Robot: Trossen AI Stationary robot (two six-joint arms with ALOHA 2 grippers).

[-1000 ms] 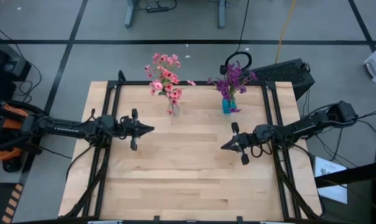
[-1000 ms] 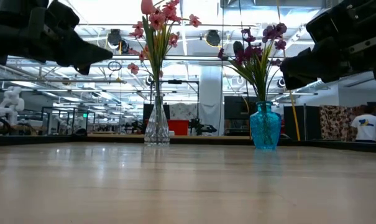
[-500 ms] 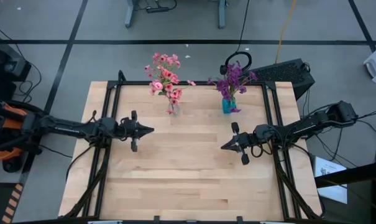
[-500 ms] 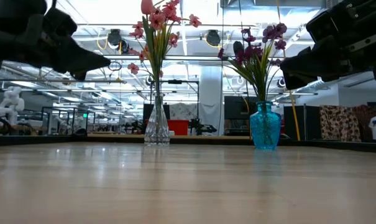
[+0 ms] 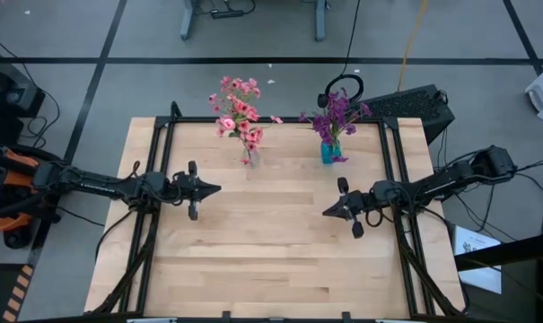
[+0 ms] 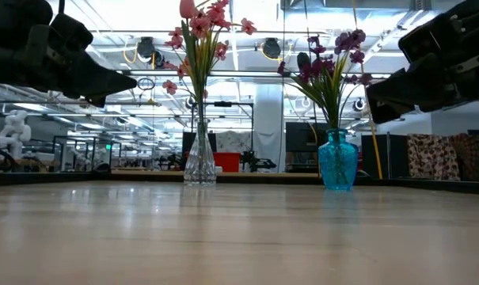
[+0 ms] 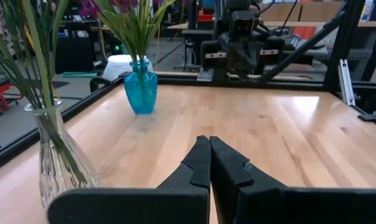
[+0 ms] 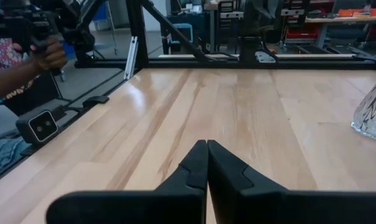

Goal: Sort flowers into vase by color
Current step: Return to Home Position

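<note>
Fingers (image 7: 199, 163) of the left gripper (image 5: 213, 189) are pressing flat against each other with nothing between them, and the fingers (image 8: 197, 163) of the right gripper (image 5: 328, 211) are doing just the same, closed on empty air. From where I am standing, the clear glass vase (image 5: 248, 158) is sitting upright near the back edge of the wooden table (image 5: 271, 260), and the pink flowers (image 5: 238, 112) are all standing in it, their green stems crossing inside the glass. The left gripper is hovering above the boards on the left arm's side of that vase, a little nearer the front, with its tip pointing toward the table's middle. The right gripper is hanging on the far side of the clear vase, toward the right arm, somewhat farther forward again, and pointing back at its partner; the two are well apart. A blue vase (image 5: 328, 152) is standing near the clear vase, along the same back edge on the right arm's side, and the purple flowers (image 5: 336, 112) are fanning out of it. Off past the table's edge, well away from the clear vase, a person's hand (image 8: 48, 53) is gripping something dark.
</note>
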